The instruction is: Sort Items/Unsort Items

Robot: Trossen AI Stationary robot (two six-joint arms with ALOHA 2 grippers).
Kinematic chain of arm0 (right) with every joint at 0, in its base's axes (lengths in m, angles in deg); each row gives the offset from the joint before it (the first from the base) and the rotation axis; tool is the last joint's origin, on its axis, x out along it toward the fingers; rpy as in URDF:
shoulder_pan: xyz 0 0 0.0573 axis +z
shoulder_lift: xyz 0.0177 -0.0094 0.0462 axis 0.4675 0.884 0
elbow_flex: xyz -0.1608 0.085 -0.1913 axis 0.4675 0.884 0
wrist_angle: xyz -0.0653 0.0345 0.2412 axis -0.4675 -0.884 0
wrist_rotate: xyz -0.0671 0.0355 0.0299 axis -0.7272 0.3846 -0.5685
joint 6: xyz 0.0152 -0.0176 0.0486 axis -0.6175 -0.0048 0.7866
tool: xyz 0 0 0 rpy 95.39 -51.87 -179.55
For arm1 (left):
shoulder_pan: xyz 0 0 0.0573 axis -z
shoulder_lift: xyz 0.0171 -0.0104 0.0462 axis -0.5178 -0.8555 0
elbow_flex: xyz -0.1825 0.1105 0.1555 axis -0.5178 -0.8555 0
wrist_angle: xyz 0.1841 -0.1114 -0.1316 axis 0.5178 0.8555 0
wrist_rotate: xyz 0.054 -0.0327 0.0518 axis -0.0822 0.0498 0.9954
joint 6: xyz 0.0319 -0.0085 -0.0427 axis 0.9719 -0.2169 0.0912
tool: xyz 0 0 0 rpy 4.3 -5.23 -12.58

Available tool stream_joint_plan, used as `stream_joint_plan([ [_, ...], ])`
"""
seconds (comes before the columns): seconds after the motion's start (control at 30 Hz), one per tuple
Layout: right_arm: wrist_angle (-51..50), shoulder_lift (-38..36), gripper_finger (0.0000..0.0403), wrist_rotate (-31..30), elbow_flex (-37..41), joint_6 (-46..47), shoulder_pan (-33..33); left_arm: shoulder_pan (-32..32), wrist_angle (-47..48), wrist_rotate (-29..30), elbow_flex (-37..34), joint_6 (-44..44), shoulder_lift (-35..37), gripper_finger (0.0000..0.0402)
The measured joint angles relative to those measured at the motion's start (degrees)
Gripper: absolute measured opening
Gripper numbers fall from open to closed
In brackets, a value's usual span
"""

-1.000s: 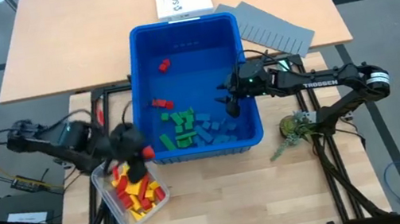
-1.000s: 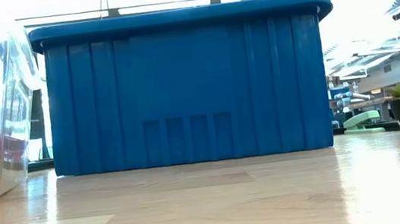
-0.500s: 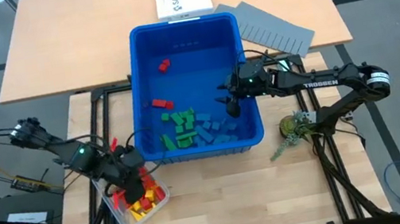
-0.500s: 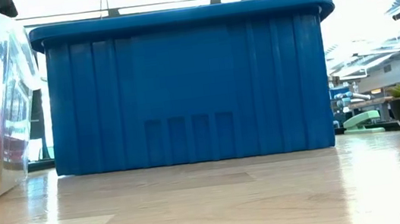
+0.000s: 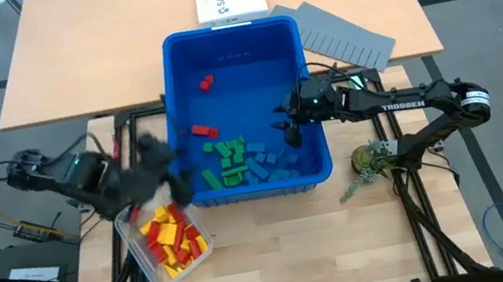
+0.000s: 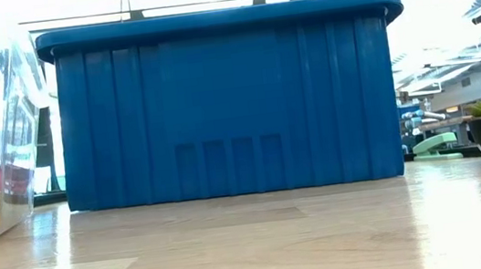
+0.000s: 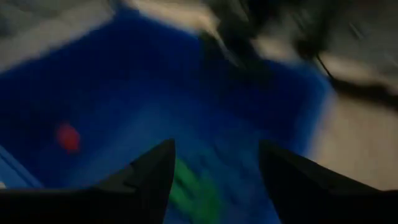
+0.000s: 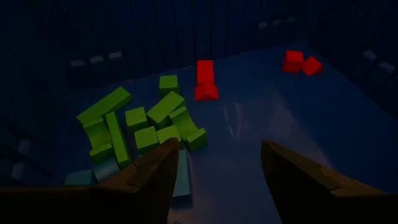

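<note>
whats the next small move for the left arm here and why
Probably carry the left gripper on over the wall of the large blue plastic bin and down toward a small red toy block. Its fingers look open and empty in the left wrist view, the clear plastic tub beside the bin already holds red and yellow blocks, and red ones lie loose in the bin.

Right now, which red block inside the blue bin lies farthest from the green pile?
One of the two red blocks together near the blue bin's far end; the other two red blocks lie near the green pile.
</note>
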Motion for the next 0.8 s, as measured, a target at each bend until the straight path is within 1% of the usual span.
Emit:
stream_joint_plan([
  [0.03, 0.01, 0.0, 0.0229, 0.0, 0.0, 0.0, 0.0, -2.23, -4.27, 2.23, 0.06, 4.16, 0.0, 0.0238],
  [0.1, 0.08, 0.02, 0.0229, 0.0, 0.0, -0.02, 0.0, -7.31, -12.63, 2.83, 0.08, 12.48, -0.27, 0.0238],
  [0.17, 0.15, 0.02, 0.0229, 0.0, 0.0, -0.04, 0.0, -12.6, -20.74, 1.07, 0.17, 20.49, -1.22, 0.0238],
  [0.23, 0.22, 0.02, 0.0229, 0.0, 0.02, -0.04, 0.0, -17.8, -26.83, -1.3, 0.17, 26.44, -3.18, 0.0238],
  [0.37, 0.27, 0.04, 0.0229, -0.02, 0.02, -0.04, 0.0, -28.59, -35.71, -6.44, 0.15, 33.37, -7.8, 0.0239],
  [0.57, 0.27, 0.04, 0.0229, -0.02, 0.02, -0.23, -0.02, -41.36, -42.93, -13.24, 0.08, 37.11, -16.3, 0.0239],
  [0.63, 0.29, 0.04, 0.0229, -0.04, 0.02, -0.26, -0.02, -44.99, -42.16, -14.85, 1.67, 36.31, -19.28, 0.0239],
  [0.8, 0.32, 0.04, 0.0229, -0.04, 0.02, -0.29, -0.02, -52.34, -36.46, -20.85, 10.12, 35.87, -28.31, 0.0239],
])
